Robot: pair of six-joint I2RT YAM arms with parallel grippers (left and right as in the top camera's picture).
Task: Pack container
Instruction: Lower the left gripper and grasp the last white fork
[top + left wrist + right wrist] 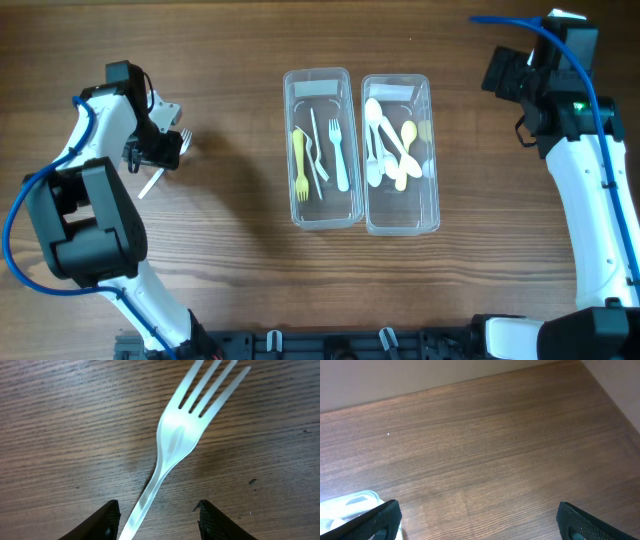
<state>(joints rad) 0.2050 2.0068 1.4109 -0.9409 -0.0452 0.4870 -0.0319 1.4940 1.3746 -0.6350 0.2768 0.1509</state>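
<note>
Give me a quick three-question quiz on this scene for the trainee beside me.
1. True or false: the white fork lies on the table, outside both containers.
2. Which cutlery fills the container nearer the right arm? A forks; B spoons; C knives.
3. What does the right gripper hold?
Key: 1 true; 2 B; 3 nothing, its jaws stand open.

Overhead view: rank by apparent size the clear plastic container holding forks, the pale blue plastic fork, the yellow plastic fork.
1. Clear plastic container holding forks.
2. Pale blue plastic fork and yellow plastic fork: alike in length, so unranked.
</note>
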